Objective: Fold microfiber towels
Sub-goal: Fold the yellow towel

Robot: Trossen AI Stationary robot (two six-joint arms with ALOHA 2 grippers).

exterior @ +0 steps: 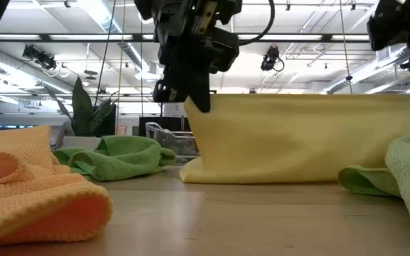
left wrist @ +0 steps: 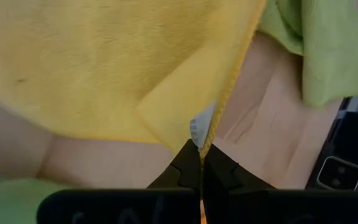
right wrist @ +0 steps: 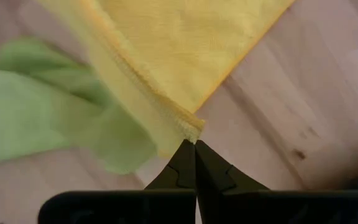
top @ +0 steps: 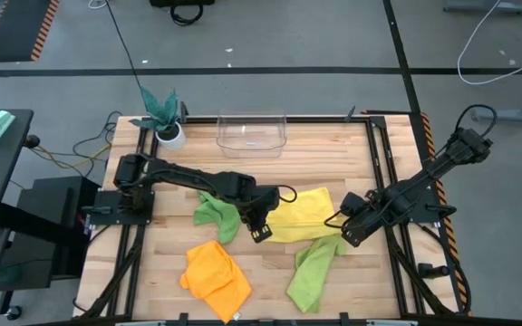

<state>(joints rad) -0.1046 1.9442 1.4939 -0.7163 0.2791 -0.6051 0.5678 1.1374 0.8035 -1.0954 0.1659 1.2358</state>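
Observation:
A yellow microfiber towel (top: pixel 302 215) is stretched between my two grippers in the middle of the table. My left gripper (top: pixel 261 233) is shut on its near left corner and my right gripper (top: pixel 345 234) is shut on its near right corner. In the low view the towel (exterior: pixel 312 135) stands up like a curtain, with its lower part on the table. One lime green towel (top: pixel 216 213) lies crumpled to the left. Another lime green one (top: pixel 314 272) lies at the near right. An orange towel (top: pixel 216 272) lies bunched at the near left. My left gripper pinches the yellow towel's corner (left wrist: pixel 205 127), beside a small white tag, between its two fingertips, slanting down from above. That corner is lifted (exterior: pixel 203 99), and the towel's lower fold (exterior: pixel 198 171) rests on the table. My right gripper pinches the towel's other near corner (right wrist: pixel 190 132) at its hemmed edge between its two fingertips, pointing steeply down. The top edge (exterior: pixel 319 97) runs level and drawn straight between the two holds. The cloth below it hangs to the table.
A clear plastic container (top: pixel 252 131) stands at the far edge, with a teal plant in a white pot (top: pixel 166 118) to its left. Black rails (top: pixel 383 172) run along the table's sides. Bare wood (top: pixel 270 299) shows between the orange and the right green towel.

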